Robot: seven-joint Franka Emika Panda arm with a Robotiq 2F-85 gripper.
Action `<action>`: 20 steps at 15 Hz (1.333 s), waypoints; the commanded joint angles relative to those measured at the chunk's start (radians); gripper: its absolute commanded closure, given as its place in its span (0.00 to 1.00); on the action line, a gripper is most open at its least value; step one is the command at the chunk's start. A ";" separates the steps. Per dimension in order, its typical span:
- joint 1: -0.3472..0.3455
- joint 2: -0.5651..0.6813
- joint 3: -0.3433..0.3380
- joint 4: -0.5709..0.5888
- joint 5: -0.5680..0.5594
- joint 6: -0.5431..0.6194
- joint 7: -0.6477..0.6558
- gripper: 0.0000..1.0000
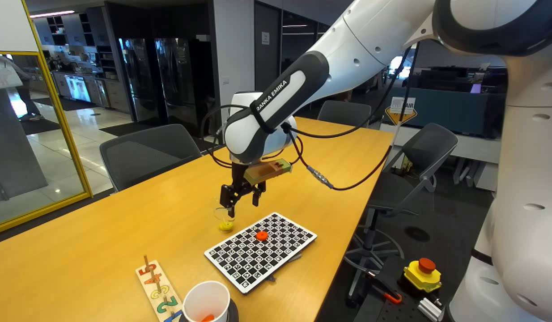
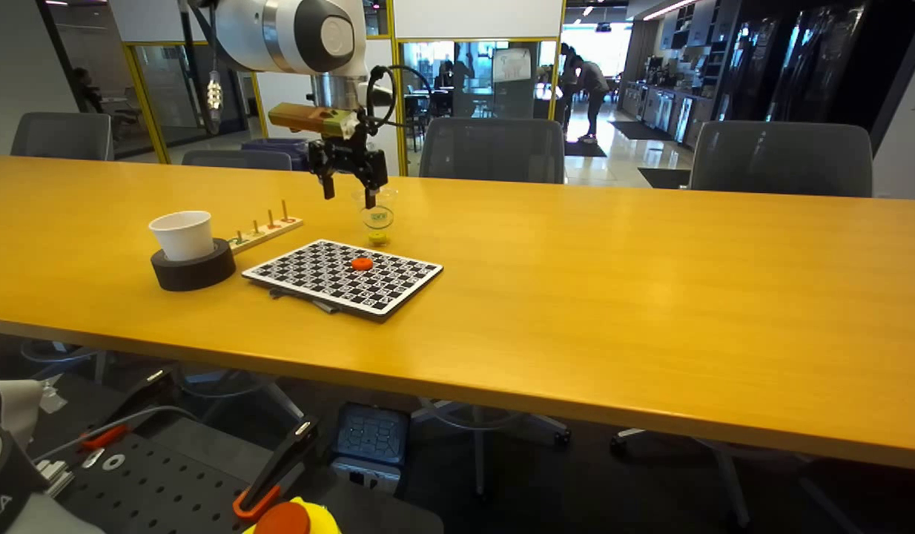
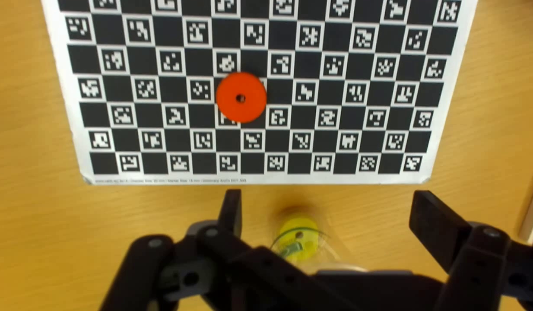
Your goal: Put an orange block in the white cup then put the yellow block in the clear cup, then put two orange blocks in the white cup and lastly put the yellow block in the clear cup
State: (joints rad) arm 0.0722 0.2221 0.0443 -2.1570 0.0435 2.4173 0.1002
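Note:
An orange block (image 1: 261, 235) (image 2: 362, 264), round with a small hole, lies on the checkered board (image 1: 231, 255); it also shows in the wrist view (image 3: 227, 95). The clear cup (image 1: 222, 213) (image 2: 380, 216) stands on the table just beyond the board. Yellow (image 1: 226, 226) (image 2: 378, 238) shows at its bottom; the wrist view shows a yellow block (image 3: 309, 235) through the cup. The white cup (image 1: 204, 295) (image 2: 182, 236) holds orange (image 1: 208, 318), only partly seen. My gripper (image 1: 244, 207) (image 2: 349, 199) (image 3: 327, 194) is open and empty, above the table by the clear cup.
The white cup sits on a black ring (image 2: 190, 271). A wooden number board with upright pegs (image 1: 156, 286) (image 2: 265, 233) lies between the white cup and the clear cup side. Grey chairs (image 1: 146, 150) (image 2: 491, 148) stand along the table (image 2: 613, 297).

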 commanded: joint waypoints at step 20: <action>-0.020 0.125 -0.037 -0.092 0.039 0.131 0.130 0.00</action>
State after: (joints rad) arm 0.0583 0.3271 0.0091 -2.2691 0.0593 2.5184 0.2280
